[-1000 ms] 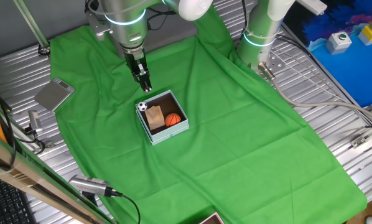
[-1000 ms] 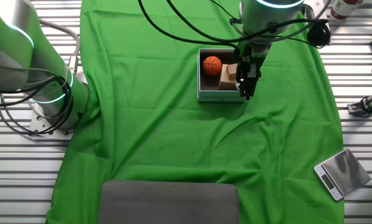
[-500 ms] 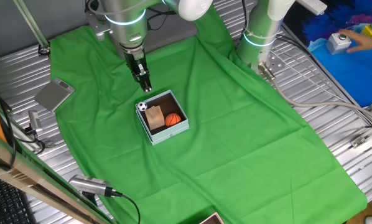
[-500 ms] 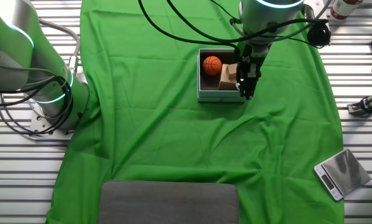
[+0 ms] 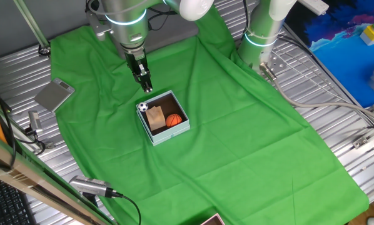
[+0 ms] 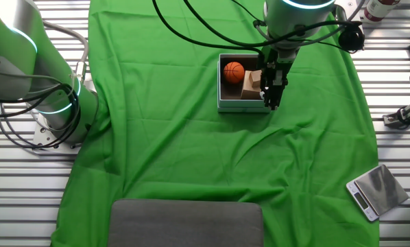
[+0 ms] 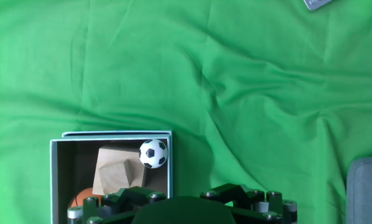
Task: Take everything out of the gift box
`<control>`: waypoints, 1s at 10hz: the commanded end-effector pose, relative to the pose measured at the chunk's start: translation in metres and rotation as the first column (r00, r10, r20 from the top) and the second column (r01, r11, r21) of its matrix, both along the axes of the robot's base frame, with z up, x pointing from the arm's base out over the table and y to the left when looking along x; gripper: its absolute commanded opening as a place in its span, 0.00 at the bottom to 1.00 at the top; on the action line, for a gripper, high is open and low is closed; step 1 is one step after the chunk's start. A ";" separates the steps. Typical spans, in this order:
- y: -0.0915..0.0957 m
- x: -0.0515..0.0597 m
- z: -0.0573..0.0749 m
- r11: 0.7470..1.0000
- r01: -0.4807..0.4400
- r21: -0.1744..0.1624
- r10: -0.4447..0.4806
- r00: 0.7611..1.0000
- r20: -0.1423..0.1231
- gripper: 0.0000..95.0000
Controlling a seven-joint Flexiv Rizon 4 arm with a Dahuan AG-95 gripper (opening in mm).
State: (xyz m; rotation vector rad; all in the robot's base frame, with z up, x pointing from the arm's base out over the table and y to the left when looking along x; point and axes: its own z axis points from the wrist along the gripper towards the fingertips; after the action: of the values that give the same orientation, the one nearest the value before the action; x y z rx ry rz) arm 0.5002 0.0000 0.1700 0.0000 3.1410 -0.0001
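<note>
Wrinkled green cloth (image 5: 237,125) drapes your ribbed metal table (image 5: 337,106). On it sits the small square gift box with pale blue-grey walls and a dark brown inside (image 5: 181,128), holding all four items: a glossy black-and-white mini soccer ball (image 5: 142,107) in a corner, a pebbled orange mini basketball (image 5: 173,120) and two tan wooden blocks (image 5: 156,118) (angular, matte). Your black two-finger gripper (image 5: 146,86) hangs just beside the ball's corner, grasping nothing; whether its fingers are parted, you cannot tell.

Basketball (image 7: 81,198) half hidden behind claw housing
</note>
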 end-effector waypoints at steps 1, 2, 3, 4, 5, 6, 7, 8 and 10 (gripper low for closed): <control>0.000 0.000 0.000 0.909 -0.407 0.090 0.402 0.913 0.067 1.00; 0.000 0.000 0.000 0.907 -0.411 0.089 0.407 0.911 0.066 0.00; 0.000 -0.001 0.000 0.917 -0.390 0.079 0.387 0.920 0.056 0.00; 0.000 -0.001 0.000 0.916 -0.394 0.076 0.390 0.919 0.054 0.00; 0.000 -0.003 -0.001 0.911 -0.406 0.076 0.402 0.914 0.058 0.00; 0.000 -0.004 -0.001 0.900 -0.429 0.084 0.425 0.903 0.058 0.00; 0.000 -0.004 -0.001 0.865 -0.494 0.089 0.491 0.869 0.052 0.00; 0.000 -0.003 -0.001 0.837 -0.539 0.092 0.538 0.842 0.040 0.00; -0.001 0.002 -0.005 0.790 -0.606 0.092 0.605 0.795 0.039 0.00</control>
State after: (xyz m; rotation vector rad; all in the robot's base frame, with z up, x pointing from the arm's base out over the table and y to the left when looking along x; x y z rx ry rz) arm 0.4986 -0.0007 0.1681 -0.7044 3.0409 0.1252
